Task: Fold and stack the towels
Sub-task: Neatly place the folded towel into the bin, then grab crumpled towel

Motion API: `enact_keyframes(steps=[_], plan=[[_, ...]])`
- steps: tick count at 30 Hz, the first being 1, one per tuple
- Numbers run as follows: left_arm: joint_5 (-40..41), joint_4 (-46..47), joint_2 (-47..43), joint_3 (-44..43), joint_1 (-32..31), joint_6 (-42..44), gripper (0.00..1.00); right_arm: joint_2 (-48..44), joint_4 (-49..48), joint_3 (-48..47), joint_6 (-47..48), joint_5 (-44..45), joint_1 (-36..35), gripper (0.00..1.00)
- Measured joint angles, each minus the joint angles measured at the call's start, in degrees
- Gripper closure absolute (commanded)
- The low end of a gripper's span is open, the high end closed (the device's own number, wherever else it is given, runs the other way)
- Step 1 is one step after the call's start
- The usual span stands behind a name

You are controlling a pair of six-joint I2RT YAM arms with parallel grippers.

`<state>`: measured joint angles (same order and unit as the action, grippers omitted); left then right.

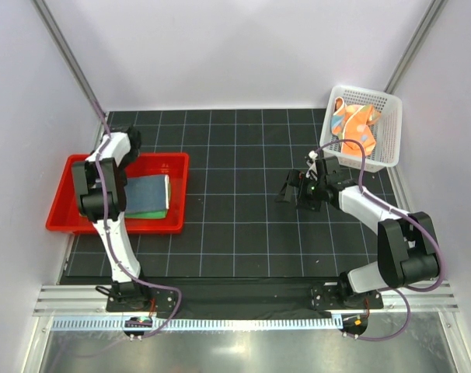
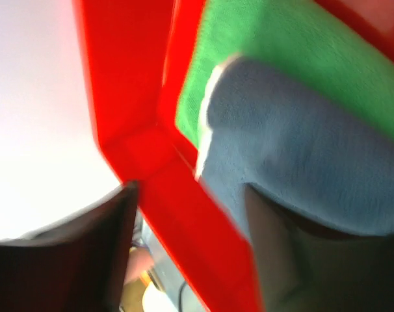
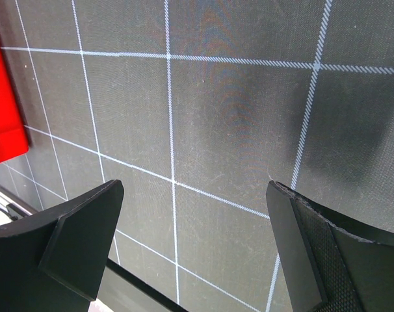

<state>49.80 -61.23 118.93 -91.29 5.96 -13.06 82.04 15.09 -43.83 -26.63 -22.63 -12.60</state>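
Red plastic tray [image 1: 179,186]: folded dark blue towel [image 1: 146,193] atop plain green towel [image 2: 249,39]. White mesh basket [image 1: 391,132]: crumpled orange towel [image 1: 354,124]. Left claw [image 2: 192,188] spread at tray corner; right claw [image 3: 194,188] wide over black gridded mat [image 1: 235,217].

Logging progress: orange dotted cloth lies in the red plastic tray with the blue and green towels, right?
No: top external view shows the orange dotted cloth in the white mesh basket; the red plastic tray holds the blue towel and green towel.
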Motion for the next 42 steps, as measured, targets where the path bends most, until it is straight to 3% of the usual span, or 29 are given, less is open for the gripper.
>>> enact_keyframes(steps=[5, 9, 14, 18, 19, 20, 24, 28, 30, 36, 42], plan=[[3.06, -3.28, 2.69, -7.61, -0.02, -3.48, 0.22, -0.02, 0.20, -0.04, 0.24, 0.50, -0.02, 0.00], [-1.75, -2.71, -0.83, -8.48, -0.79, -4.50, 0.21, -0.02, 1.27, -0.94, 0.20, 1.16, -0.02, 0.00], [-23.67, 1.73, -12.92, -1.66, -2.19, -4.31, 0.18, -0.02, 5.68, -6.23, -0.79, 4.83, -0.02, 0.00], [-43.21, 6.78, -26.03, 3.48, -4.96, -5.31, 0.11, 0.46, 12.33, -17.62, -1.60, 15.56, 0.61, 0.00], [-46.69, 8.04, -28.52, 3.76, -6.47, -6.08, 0.01, 1.31, 13.81, -21.62, -1.62, 18.95, 1.22, 0.00], [-50.05, 9.33, -30.58, 3.74, -8.35, -6.47, 0.00, 2.49, 14.27, -25.44, -1.60, 21.88, 2.08, 0.00], [-57.40, 13.14, -34.07, 3.74, -20.09, -7.69, 0.00, 10.99, 16.98, -41.46, -0.83, 30.75, 7.98, 0.01], [-60.15, 15.80, -34.05, 6.60, -34.75, -7.85, 0.00, 21.27, 18.18, -53.59, 0.48, 34.38, 15.04, 0.08], [-60.41, 16.87, -34.42, 9.20, -39.10, -8.07, 0.00, 27.36, 18.75, -59.58, 0.98, 35.76, 17.68, 0.11], [-62.90, 24.81, -38.03, 20.76, -41.05, -11.80, 0.00, 45.18, 18.05, -72.76, 0.96, 34.99, 23.39, 0.16], [-67.65, 24.24, -36.79, 16.48, -40.72, -10.67, 0.00, 60.83, 16.41, -84.06, 1.31, 28.06, 24.72, 0.16]])
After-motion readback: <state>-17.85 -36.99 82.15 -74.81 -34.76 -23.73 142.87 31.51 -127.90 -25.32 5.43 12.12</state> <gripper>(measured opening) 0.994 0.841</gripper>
